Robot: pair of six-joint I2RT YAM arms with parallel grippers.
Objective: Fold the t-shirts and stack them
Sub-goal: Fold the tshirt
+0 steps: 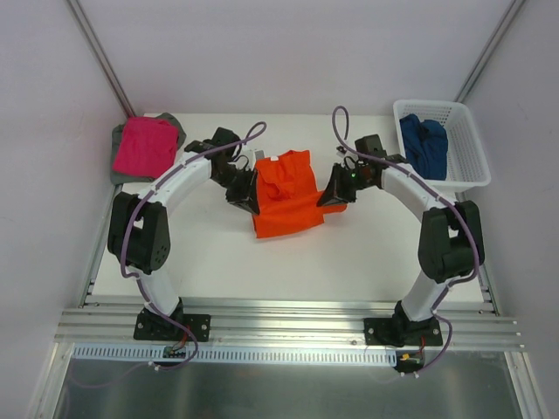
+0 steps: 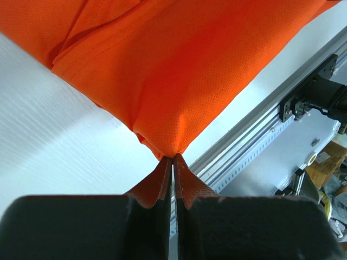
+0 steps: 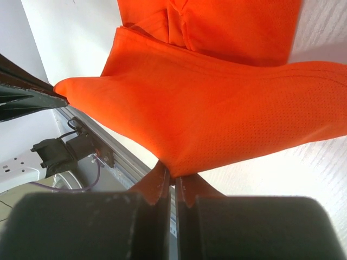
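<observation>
The bright orange t-shirt lies in the middle of the table, partly lifted at both sides. My left gripper is shut on its left edge, and the cloth bunches at the tips. My right gripper is shut on its right edge, with the cloth stretched above the tips. The magenta pink t-shirt lies folded on the grey t-shirt at the back left. The dark blue t-shirt sits crumpled in the basket.
The white lattice basket stands at the back right corner of the table. An aluminium rail runs along the near edge by the arm bases. White walls close the back and sides.
</observation>
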